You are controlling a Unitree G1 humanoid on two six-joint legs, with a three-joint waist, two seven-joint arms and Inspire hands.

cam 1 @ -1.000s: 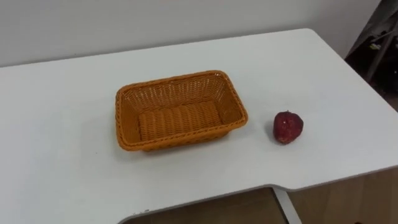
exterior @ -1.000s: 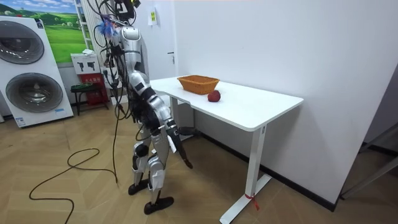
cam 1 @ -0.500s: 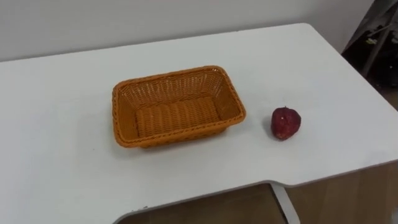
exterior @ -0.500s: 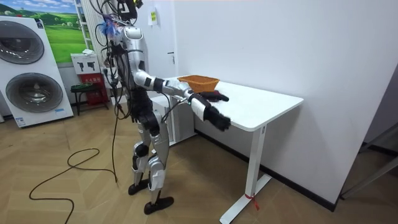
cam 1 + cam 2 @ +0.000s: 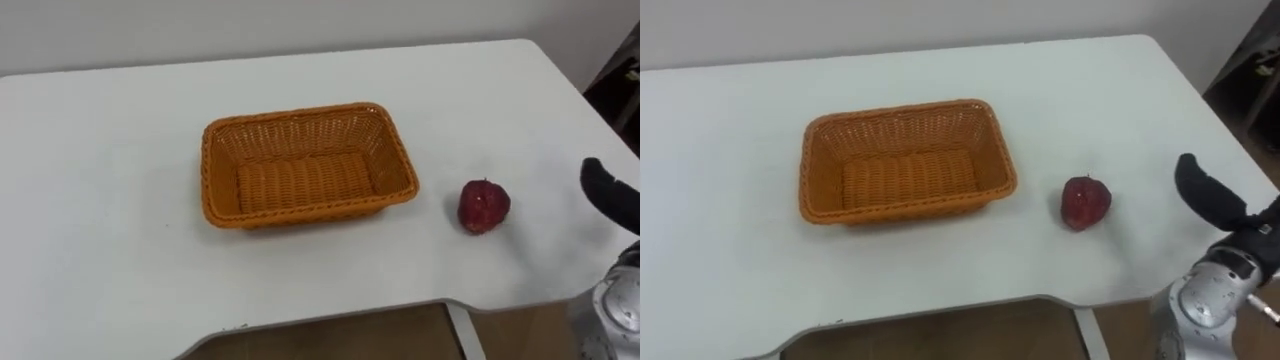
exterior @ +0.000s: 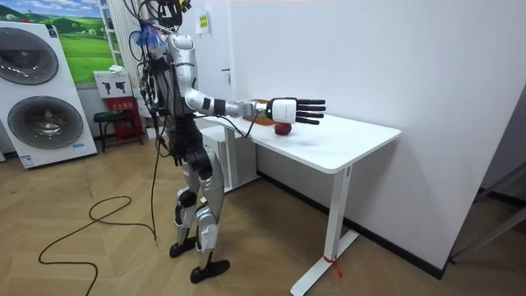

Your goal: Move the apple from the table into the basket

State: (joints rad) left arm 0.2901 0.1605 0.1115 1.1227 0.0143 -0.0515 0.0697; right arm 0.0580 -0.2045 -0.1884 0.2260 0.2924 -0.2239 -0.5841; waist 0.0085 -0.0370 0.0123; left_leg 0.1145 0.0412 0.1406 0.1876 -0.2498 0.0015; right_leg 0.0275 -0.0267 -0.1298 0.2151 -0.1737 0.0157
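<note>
Fingers [image 5: 1202, 192] of the right hand [image 6: 286, 109] stand straight and spread, the apple [image 5: 484, 206] lying near on their left, basket [image 5: 305, 165] beyond.

white table [image 5: 100, 240] | on it: wicker basket [image 5: 306, 165], red apple [image 5: 484, 206], apart

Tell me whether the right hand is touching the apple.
Apart. The right eye view shows bare table between the right hand and the apple.
</note>
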